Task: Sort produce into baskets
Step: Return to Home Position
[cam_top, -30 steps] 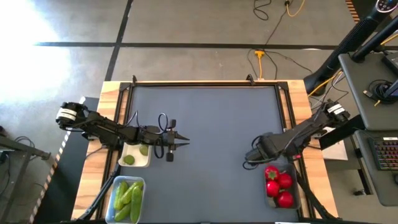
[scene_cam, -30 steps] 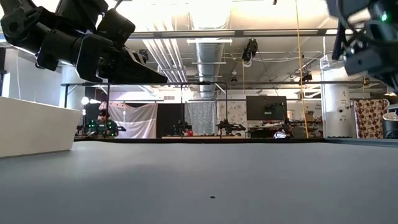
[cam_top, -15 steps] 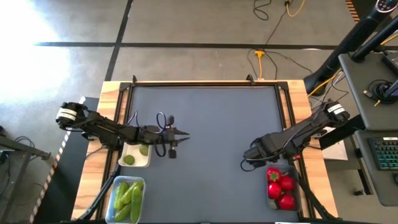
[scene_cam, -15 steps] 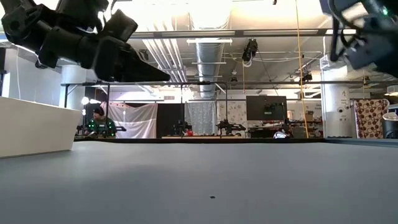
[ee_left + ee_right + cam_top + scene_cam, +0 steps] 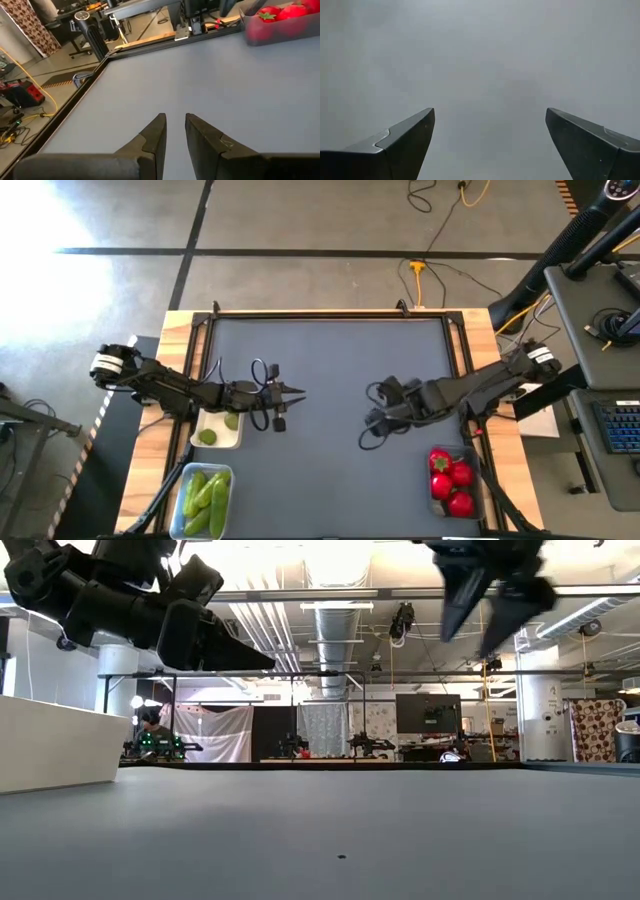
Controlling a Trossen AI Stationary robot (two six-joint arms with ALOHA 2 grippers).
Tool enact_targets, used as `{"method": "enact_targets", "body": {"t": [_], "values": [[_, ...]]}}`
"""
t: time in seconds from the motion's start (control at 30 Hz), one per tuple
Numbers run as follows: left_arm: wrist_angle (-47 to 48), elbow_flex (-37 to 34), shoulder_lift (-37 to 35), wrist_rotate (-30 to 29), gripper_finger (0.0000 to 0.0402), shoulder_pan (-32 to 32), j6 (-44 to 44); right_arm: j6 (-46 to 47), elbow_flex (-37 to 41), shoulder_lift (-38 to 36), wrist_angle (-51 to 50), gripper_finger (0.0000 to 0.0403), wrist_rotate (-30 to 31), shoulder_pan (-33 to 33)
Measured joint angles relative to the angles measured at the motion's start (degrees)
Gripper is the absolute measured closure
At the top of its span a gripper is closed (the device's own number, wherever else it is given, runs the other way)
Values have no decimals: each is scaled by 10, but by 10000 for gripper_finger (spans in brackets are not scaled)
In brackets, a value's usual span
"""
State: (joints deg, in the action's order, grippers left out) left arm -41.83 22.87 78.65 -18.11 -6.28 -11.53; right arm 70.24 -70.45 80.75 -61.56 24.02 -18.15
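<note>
At the high view's lower right, the red pieces (image 5: 448, 480) fill their clear tub (image 5: 432, 505) (sorting looks finished). Up-left of it, the right gripper (image 5: 490, 112) hangs spread wide, empty. The left gripper (image 5: 175, 117), nearly closed and empty, hovers left of centre. The right arm is moving in toward the centre.

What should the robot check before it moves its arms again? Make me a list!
1. Is the right gripper empty? Ok: fingers wide apart, nothing between.
2. Is the left gripper empty? Ok: fingers nearly together, nothing between.
3. Are the red pieces inside the right-hand tub? Ok.
4. Are the cucumbers in the left-hand tub, and the limes in the white tray? Ok.
5. Are the arms apart? Ok: a gap of dark mat lies between the grippers.
6. Any loose pieces on the mat? None seen, ok.
</note>
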Motion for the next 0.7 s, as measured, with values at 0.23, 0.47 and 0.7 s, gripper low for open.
{"method": "enact_targets", "body": {"t": [0.23, 0.47, 0.7], "values": [[41, 0, 0, 0, 345, 0, 0, -304, 5, 7, 155, 30, 32, 90], [44, 0, 0, 2, 345, 0, 66, -555, 5, 35, 381, 30, 31, 172], [47, 0, 0, 2, 345, 0, 161, -606, 5, 61, 465, 30, 31, 200]]}}
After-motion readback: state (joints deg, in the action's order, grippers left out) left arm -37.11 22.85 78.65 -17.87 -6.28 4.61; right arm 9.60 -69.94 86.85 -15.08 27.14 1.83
